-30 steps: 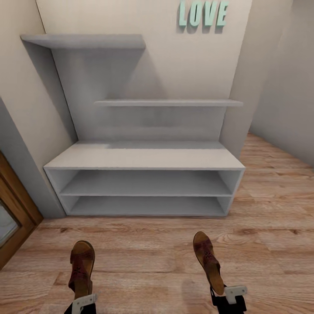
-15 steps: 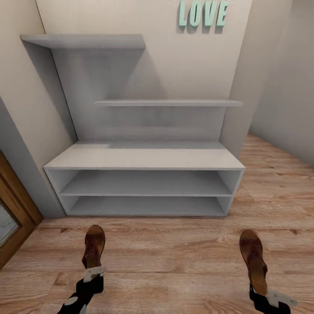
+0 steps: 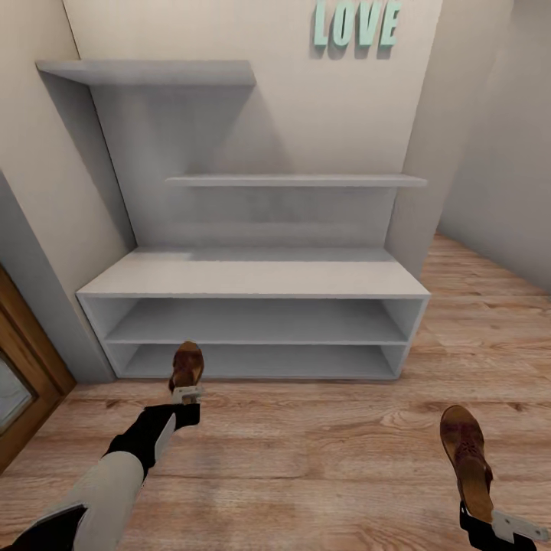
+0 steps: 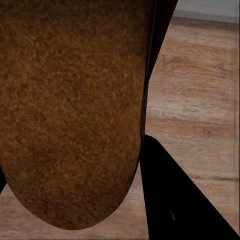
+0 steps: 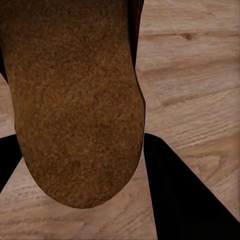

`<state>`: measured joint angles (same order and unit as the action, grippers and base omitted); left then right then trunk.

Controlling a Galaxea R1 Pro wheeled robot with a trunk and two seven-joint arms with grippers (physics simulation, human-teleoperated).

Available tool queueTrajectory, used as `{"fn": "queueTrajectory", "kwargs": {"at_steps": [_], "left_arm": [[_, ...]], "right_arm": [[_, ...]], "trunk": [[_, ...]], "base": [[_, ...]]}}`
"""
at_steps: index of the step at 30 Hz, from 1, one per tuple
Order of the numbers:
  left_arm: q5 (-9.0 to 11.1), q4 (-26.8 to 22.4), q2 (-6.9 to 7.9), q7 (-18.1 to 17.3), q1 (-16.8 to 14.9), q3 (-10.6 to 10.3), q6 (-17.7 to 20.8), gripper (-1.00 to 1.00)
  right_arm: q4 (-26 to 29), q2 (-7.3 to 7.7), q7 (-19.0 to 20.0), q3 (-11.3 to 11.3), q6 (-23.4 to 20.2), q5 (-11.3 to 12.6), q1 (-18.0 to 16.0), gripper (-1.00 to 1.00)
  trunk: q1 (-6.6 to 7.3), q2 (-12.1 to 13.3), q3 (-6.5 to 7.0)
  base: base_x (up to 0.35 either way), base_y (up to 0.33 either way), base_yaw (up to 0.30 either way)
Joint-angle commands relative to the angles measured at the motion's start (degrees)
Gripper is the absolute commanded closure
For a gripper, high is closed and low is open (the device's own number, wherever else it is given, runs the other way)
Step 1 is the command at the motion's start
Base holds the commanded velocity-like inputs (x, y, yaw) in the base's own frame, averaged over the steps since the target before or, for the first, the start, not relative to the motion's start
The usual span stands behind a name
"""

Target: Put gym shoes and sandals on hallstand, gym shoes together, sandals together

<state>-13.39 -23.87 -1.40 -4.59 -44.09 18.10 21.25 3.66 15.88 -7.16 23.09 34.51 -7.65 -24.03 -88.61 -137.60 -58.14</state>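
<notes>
My left gripper [image 3: 186, 393] is shut on a brown sandal [image 3: 187, 366], held out in front of the lowest shelf opening of the white-grey hallstand [image 3: 252, 279]. In the left wrist view that sandal's brown sole [image 4: 70, 110] shows against a black finger [image 4: 175, 200]. At the lower right, my right gripper [image 3: 490, 524] is shut on the other sandal [image 3: 465, 459], which hangs above the wood-plank floor [image 3: 321, 451]. Its sole [image 5: 75, 105] shows in the right wrist view. The gym shoes are out of view.
Two staggered wall shelves [image 3: 295, 180] rise above the hallstand's bench top, under mint LOVE letters [image 3: 356, 23]. A wooden door frame [image 3: 23, 367] stands at the left. The corridor opens to the right of the hallstand.
My left arm has reached forward, carrying its sandal up to the hallstand's bottom shelf. My right gripper has swung its sandal outward to the right and slightly down.
</notes>
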Motion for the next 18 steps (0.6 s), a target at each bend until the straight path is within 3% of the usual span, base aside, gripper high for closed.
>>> {"fn": "queueTrajectory", "kwargs": {"at_steps": [1, 7, 10, 15, 18], "left_arm": [[-0.99, -0.11, -0.09, -0.60, -0.49, 0.50, 1.06, 1.00], [-1.62, -0.59, 0.00, -0.58, -2.00, 0.37, 3.90, 1.00], [-2.72, -0.67, -0.02, -0.57, -2.19, 0.33, 4.29, 1.00], [-6.19, -0.80, -0.37, -0.47, -2.37, 0.51, 4.80, 1.00], [-6.46, -0.88, -0.32, -0.50, -2.39, 0.53, 4.83, 1.00]], "right_arm": [[-0.07, -0.01, -0.31, 0.18, 0.09, -0.43, -0.05, 1.00], [-0.06, -0.14, -0.31, 0.19, -0.03, -0.43, -0.05, 1.00], [-0.06, -0.23, -0.31, 0.20, -0.04, -0.43, -0.05, 1.00], [-0.06, -0.21, -0.31, 0.27, -0.05, -0.43, -0.05, 1.00], [-0.06, -0.12, -0.33, 0.28, -0.05, -0.43, -0.05, 1.00]], "trunk": [[0.01, -0.02, -0.06], [0.01, -0.02, -0.06], [0.01, -0.02, -0.06], [0.01, -0.02, -0.06], [0.01, -0.02, -0.06]], "base": [[0.000, 0.000, 0.000], [0.000, 0.000, 0.000], [0.006, 0.000, 0.000], [0.174, 0.000, 0.000], [0.059, 0.000, 0.000]]}}
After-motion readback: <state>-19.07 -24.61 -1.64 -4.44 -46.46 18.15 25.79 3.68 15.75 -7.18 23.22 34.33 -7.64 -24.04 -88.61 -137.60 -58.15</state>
